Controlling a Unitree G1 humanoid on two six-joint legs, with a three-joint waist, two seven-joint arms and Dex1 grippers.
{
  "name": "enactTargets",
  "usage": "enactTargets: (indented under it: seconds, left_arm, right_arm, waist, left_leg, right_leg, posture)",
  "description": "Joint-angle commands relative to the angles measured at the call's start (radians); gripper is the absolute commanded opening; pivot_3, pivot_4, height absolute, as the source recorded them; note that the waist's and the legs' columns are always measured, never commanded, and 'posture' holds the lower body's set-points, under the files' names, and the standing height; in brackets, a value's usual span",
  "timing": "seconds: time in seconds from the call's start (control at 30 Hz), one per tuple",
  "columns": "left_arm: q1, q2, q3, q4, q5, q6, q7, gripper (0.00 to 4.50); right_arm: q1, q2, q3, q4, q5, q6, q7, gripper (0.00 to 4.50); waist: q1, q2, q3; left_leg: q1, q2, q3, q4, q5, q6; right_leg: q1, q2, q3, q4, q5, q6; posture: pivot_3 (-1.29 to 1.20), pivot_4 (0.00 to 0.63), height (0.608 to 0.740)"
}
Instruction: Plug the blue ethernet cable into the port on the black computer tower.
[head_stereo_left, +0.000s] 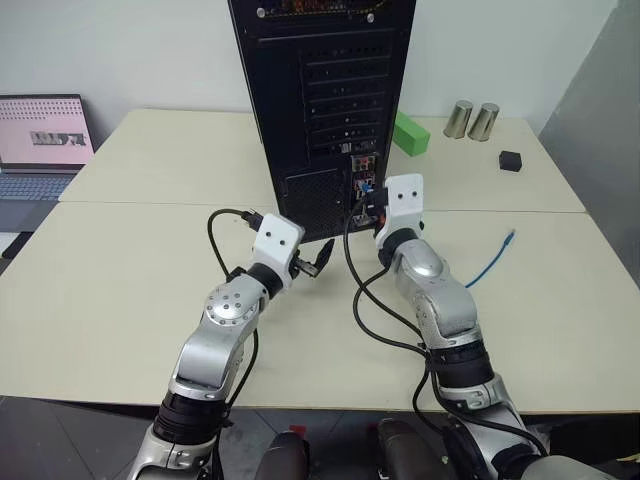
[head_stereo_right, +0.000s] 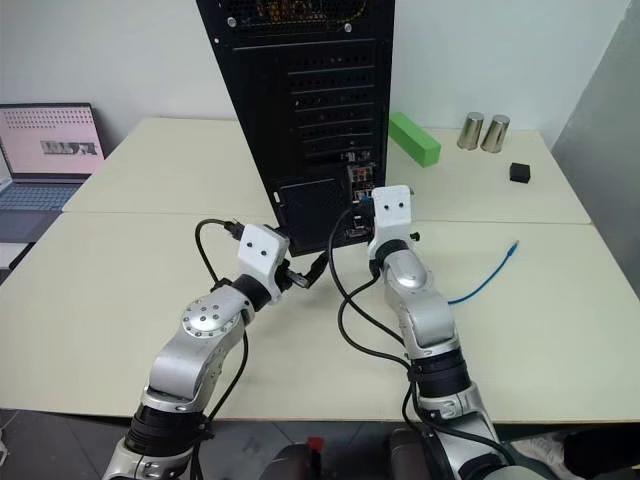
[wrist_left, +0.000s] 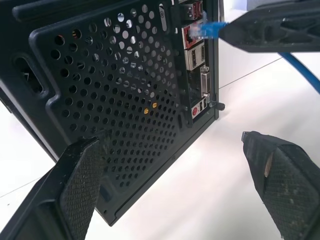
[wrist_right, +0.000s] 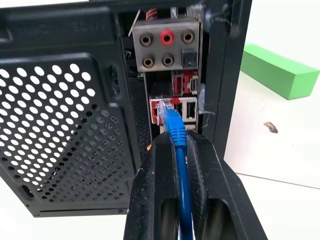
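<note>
The right pincer (wrist_right: 181, 150) clamps the thin blue ethernet cable (wrist_right: 183, 185), its clear plug at the red-framed port (wrist_right: 161, 107) ahead, on the perforated black metal computer tower (wrist_right: 65, 100). The left pincer (wrist_left: 175, 175) gapes, empty.

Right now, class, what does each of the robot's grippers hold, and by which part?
The right gripper pinches the thin blue ethernet cable just behind its clear plug. The left gripper holds nothing.
</note>
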Motion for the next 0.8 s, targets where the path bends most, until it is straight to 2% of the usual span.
enactTargets:
  seconds: [0.03,0.8]
  left_arm:
    - [-0.012,-0.007,0.0,-0.043,0.01,-0.024,-0.005,4.48]
    - [-0.015,-0.02,0.005,-0.031,0.027,-0.037,-0.016,4.48]
  right_arm:
    - [-0.032,0.008,-0.006,-0.011,-0.009,-0.031,-0.001,0.0]
    - [-0.088,0.024,-0.013,0.049,-0.012,-0.026,-0.015,0.0]
  waist:
    - [0.0,0.0,0.0]
    - [-0.006,0.0,0.0]
  left_leg:
    - [0.0,0.0,0.0,0.0,0.0,0.0]
    - [0.0,0.0,0.0,0.0,0.0,0.0]
  right_leg:
    - [0.0,0.0,0.0,0.0,0.0,0.0]
    - [-0.001,0.0,0.001,0.0,-0.001,0.001]
  posture:
    - [0.0,0.15,0.74]
    - [0.0,0.15,0.74]
